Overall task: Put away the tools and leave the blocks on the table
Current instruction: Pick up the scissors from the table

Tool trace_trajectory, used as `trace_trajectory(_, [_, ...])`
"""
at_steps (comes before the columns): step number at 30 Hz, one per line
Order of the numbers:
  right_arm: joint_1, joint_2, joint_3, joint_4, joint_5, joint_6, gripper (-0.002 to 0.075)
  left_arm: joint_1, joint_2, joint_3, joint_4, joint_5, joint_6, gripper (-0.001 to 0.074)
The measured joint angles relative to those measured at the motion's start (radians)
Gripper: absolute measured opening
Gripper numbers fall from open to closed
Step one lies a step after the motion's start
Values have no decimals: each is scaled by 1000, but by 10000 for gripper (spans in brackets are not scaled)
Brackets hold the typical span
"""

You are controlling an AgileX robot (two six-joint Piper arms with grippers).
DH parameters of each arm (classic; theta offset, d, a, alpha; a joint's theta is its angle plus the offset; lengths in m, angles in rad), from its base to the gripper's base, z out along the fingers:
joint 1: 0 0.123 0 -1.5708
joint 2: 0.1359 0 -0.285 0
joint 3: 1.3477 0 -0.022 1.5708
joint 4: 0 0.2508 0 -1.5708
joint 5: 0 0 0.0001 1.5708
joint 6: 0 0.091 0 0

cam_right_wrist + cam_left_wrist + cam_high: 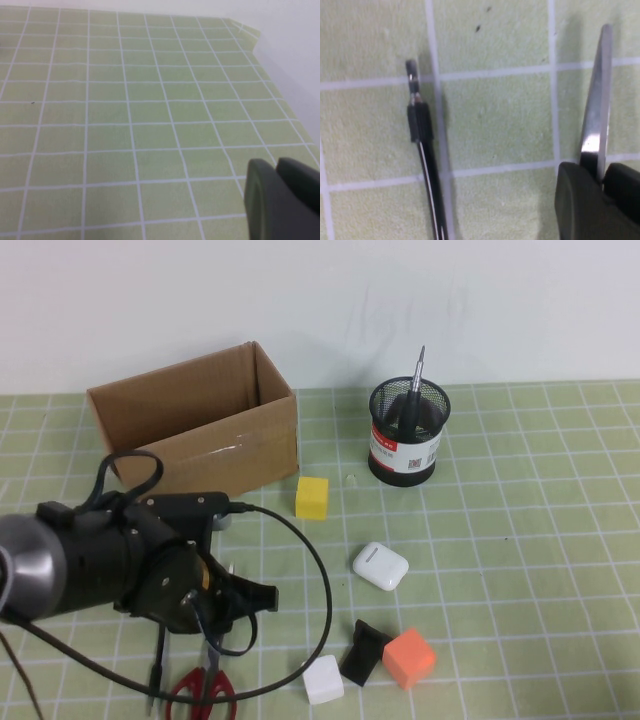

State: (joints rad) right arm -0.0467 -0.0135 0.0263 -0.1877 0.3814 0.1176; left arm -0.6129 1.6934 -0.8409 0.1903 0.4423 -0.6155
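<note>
Left gripper (600,187): low over the front-left part of the table (520,540), dark fingers (580,200) pinched onto the steel blade of the scissors (205,685); the blade runs out beyond the fingertips in the left wrist view.
Scissors: red handles at the near edge, blade pointing away under the left wrist.
Pen-like rod (422,145): thin, black, lying flat just beside the scissors, apart from the blade.
Screwdriver (413,390): already standing upright in the black mesh cup (403,445) at the back.
Blocks: yellow cube (312,497) mid-table; white cube (323,679), black angular block (362,650) and orange cube (408,657) clustered front-centre.
Other: white rounded case (380,565) between the yellow cube and the cluster; open cardboard box (195,425) back-left.
Right gripper (285,197): closed on nothing, over bare mat, out of the high view.
Step judged: grasping the scissors.
Advice: rise straight up so the rod stays put; a grip on smooth blade may let the handles swing, so carry slowly.
</note>
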Motion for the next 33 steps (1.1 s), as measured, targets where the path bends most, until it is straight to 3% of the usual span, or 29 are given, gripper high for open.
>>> trace_trajectory(8, [0, 0, 0, 0, 0, 0, -8, 0, -42, 0, 6, -2, 23, 62])
trace_trajectory(13, [0, 0, 0, 0, 0, 0, -11, 0, -71, 0, 6, -13, 26, 6])
trace_trajectory(24, [0, 0, 0, 0, 0, 0, -11, 0, -82, 0, -28, 9, 30, 2])
trace_trajectory(27, [0, 0, 0, 0, 0, 0, -8, 0, -82, 0, -63, 11, 44, 59])
trace_trajectory(33, [0, 0, 0, 0, 0, 0, -11, 0, -82, 0, -163, 21, 185, 368])
